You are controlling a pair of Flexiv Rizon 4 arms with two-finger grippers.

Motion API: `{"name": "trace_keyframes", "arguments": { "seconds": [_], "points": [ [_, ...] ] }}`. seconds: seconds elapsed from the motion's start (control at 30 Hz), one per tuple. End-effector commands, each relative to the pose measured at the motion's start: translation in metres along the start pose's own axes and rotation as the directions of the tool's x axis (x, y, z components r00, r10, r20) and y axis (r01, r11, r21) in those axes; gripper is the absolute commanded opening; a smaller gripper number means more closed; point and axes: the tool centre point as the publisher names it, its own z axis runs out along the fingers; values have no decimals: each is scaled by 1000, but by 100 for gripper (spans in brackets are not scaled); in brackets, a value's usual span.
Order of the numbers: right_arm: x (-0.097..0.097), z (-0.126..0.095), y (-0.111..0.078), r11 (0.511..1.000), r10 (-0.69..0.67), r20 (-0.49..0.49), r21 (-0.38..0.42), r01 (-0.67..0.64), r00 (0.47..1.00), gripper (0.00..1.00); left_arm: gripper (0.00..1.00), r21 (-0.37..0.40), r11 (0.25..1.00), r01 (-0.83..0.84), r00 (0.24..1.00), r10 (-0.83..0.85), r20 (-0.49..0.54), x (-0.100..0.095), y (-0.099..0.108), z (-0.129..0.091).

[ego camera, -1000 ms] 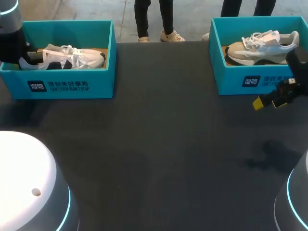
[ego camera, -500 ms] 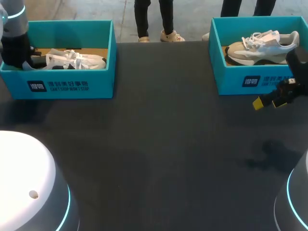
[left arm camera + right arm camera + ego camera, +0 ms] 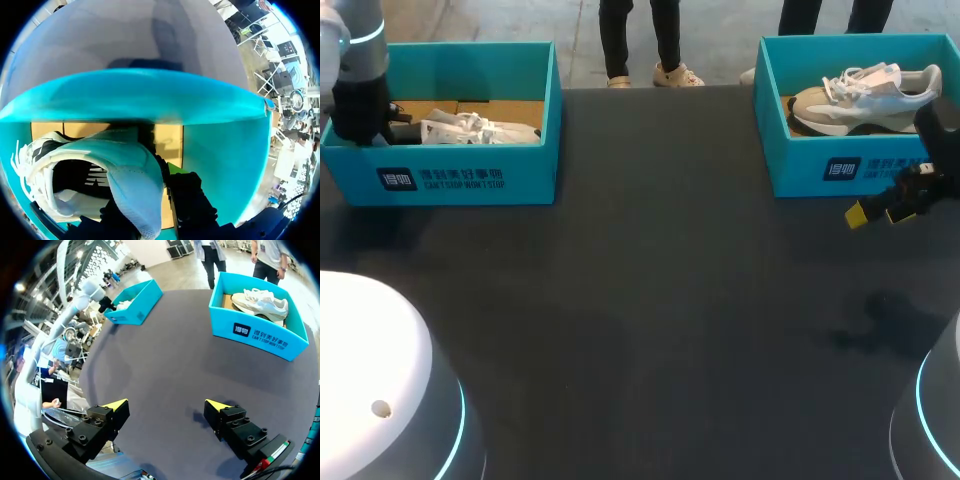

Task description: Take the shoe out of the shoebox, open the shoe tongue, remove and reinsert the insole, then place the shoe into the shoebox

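Teal shoeboxes [image 3: 470,178], two, one shoe [image 3: 865,95] each; left gripper [image 3: 155,215] pinches left shoe [image 3: 100,165], right gripper [image 3: 167,405] spread.

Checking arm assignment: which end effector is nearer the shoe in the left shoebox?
Left. Left end effector grips the heel of that shoe inside its box; right end effector hangs open over the table by the other shoebox.

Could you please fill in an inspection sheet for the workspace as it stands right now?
Surface: dark table.
Job's things: white shoe lying in the left shoebox; second shoe in the right shoebox.
Clutter: nothing seen.
Grippers: left gripper inside the left shoebox, shut on the white shoe's heel; right gripper open, hovering before the right shoebox, holding nothing.
Cables: nothing seen on the table.
Surroundings: nothing reaches over the table.
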Motion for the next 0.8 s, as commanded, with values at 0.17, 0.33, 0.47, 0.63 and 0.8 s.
{"name": "trace_keyframes", "arguments": {
  "seconds": [0.17,0.33,0.47,0.63,0.8],
  "points": [
    [0,0,-1,1000,1,1,-1,-1,1000,100,0,12,1000,-4,1000,4,-11,-2,2,4],
    [0,0,-1,1000,1,1,-1,-1,1000,100,0,19,1000,-5,1000,5,-18,-3,1,7],
    [0,0,-1,1000,1,1,-1,-1,1000,100,22,24,1000,-7,1000,8,-20,-4,0,7],
    [0,0,-1,1000,1,1,-1,-1,1000,100,27,31,999,-10,1000,11,-19,-4,0,6],
    [0,0,-1,1000,1,1,-1,-1,1000,100,48,24,1000,-15,1000,16,-12,-4,-2,0]
  ]
}}
